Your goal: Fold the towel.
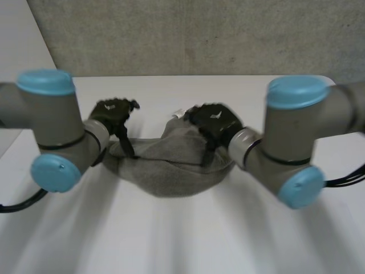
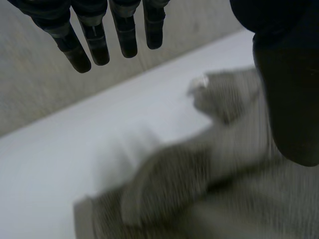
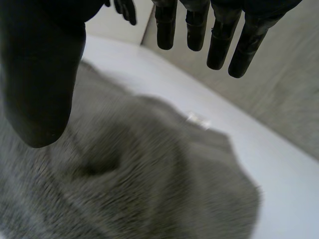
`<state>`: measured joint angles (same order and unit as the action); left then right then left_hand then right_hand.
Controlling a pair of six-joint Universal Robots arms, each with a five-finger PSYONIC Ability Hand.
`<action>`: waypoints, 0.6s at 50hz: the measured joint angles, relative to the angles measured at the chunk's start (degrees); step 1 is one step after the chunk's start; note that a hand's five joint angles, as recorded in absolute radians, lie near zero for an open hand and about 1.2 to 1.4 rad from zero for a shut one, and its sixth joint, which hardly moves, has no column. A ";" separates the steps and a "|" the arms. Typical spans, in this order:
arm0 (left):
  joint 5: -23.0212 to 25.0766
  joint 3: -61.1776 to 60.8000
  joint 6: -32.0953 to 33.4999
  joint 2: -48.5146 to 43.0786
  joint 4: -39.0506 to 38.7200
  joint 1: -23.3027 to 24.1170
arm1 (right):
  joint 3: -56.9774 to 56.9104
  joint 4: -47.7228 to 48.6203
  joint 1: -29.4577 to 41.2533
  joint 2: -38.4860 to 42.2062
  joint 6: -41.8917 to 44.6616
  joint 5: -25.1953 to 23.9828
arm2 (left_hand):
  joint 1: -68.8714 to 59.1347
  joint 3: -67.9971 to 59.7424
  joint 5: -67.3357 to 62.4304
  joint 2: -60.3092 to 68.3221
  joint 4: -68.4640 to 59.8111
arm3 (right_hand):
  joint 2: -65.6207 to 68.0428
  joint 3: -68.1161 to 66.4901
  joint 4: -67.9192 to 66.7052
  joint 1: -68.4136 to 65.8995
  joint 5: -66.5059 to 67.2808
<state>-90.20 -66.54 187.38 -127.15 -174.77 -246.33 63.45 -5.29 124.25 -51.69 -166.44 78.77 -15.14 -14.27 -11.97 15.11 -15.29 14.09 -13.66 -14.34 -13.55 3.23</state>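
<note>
We see the grey terry-cloth towel (image 1: 165,171) bunched into a rumpled, rounded heap on the white counter (image 1: 171,245). It lies between the two hands, towards the far side, short of the rough grey wall (image 1: 199,34). The heap is wider than it is deep. A raised fold stands at its far right part, and a small white label (image 1: 178,114) sticks out there.

The left hand (image 1: 114,113) is at the towel's left end. In the left wrist view its fingers (image 2: 94,47) are straight and slightly spread, with the thumb (image 2: 289,99) held well apart from them. Nothing sits between them, so this hand has hold of nothing. The towel (image 2: 199,189) lies below the palm, with a puckered corner and the label (image 2: 199,82) just beside the thumb. Bare counter (image 2: 60,159) sits under the fingertips.

The right hand (image 1: 215,123) is over the towel's far right part, by the raised fold. In the right wrist view its fingers (image 3: 219,40) are straight and the thumb (image 3: 40,79) is wide apart from them. This hand also grips nothing. The towel (image 3: 149,174) spreads under the palm, with the label (image 3: 198,119) on its edge below the fingertips and counter (image 3: 279,164) beyond.

From the head view we can't tell whether either hand touches the cloth.
</note>
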 measured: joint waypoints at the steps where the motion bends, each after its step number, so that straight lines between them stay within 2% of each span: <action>1: 0.02 0.04 0.87 -1.67 -0.43 0.00 | -1.46 -0.04 0.67 2.51 0.22 0.39 | 0.00 0.00 -0.37 0.00 0.00 | 0.10 -0.13 -0.08 -0.42 0.16; 3: 0.04 0.07 1.98 -3.36 -0.83 0.04 | -3.05 -0.08 1.30 5.23 0.44 1.15 | -0.17 -0.31 -1.70 0.18 -0.12 | 4.54 -4.61 -4.39 -5.70 5.42; 5: 0.07 -0.01 3.37 -4.93 -1.07 0.10 | -4.70 -0.09 1.79 8.03 0.73 2.67 | -0.50 -1.54 -4.19 0.95 -0.25 | 20.72 -20.72 -20.02 -20.60 21.78; 6: 0.07 -0.04 3.71 -5.18 -1.10 0.13 | -4.93 -0.09 1.83 8.38 0.78 2.97 | -0.87 -2.07 -4.70 1.39 -0.51 | 24.20 -24.08 -22.42 -24.01 24.20; 7: 0.08 -0.11 4.21 -5.47 -1.09 0.17 | -5.38 -0.09 1.91 9.08 0.91 3.81 | -1.59 -2.90 -5.65 2.16 -1.22 | 34.72 -34.17 -33.64 -34.39 35.13; 8: 0.07 -0.16 4.42 -5.56 -1.06 0.20 | -5.52 -0.09 1.92 9.29 0.96 4.15 | -1.89 -3.10 -5.89 2.35 -1.57 | 38.98 -38.38 -37.98 -38.85 38.49; 9: 0.06 -0.25 4.84 -5.58 -0.98 0.28 | -5.59 -0.14 1.90 9.43 1.06 4.84 | -2.15 -3.37 -6.18 2.65 -1.94 | 50.19 -49.33 -48.74 -50.31 50.32; 11: 0.01 -0.32 5.12 -5.19 -0.83 0.42 | -5.31 -0.18 1.79 9.02 1.16 5.58 | -2.39 -3.50 -6.27 2.73 -2.15 | 57.89 -58.82 -58.98 -57.88 59.88; 17: -0.08 -1.04 5.10 -0.34 -0.46 1.00 | 0.86 -0.25 1.04 1.75 1.68 6.16 | -2.37 -3.43 -6.15 2.68 -2.13 | 58.58 -61.06 -61.43 -58.43 60.84; 20: -0.05 -1.83 4.93 3.15 -0.44 1.15 | 7.17 -0.30 0.00 -5.23 2.73 5.05 | -2.25 -3.36 -5.76 2.49 -1.98 | 58.58 -61.11 -61.43 -58.43 60.84; 25: 0.04 -3.42 4.77 8.18 -0.47 1.24 | 21.66 -2.88 -2.71 -18.27 7.80 -0.11 | -2.19 -3.06 -4.47 2.31 -1.98 | 58.95 -61.69 -61.44 -58.47 60.97; 29: 0.03 -4.09 4.83 9.45 -0.46 1.43 | 28.92 -7.76 -3.61 -23.46 11.79 -4.17 | -2.19 -3.06 -4.45 2.31 -1.98 | 58.79 -60.83 -60.11 -58.48 60.56; 30: 0.01 -4.21 4.90 9.55 -0.46 1.57 | 30.74 -9.99 -3.80 -24.78 13.02 -5.43 | -2.19 -3.06 -4.45 2.31 -1.98 | 53.67 -55.11 -54.04 -53.33 55.39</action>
<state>-90.19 -70.75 192.28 -117.60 -175.23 -244.76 94.19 -15.29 120.45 -76.47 -153.42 73.33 -17.33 -17.33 -16.42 17.42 -17.26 67.76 -68.77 -68.38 -66.88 58.62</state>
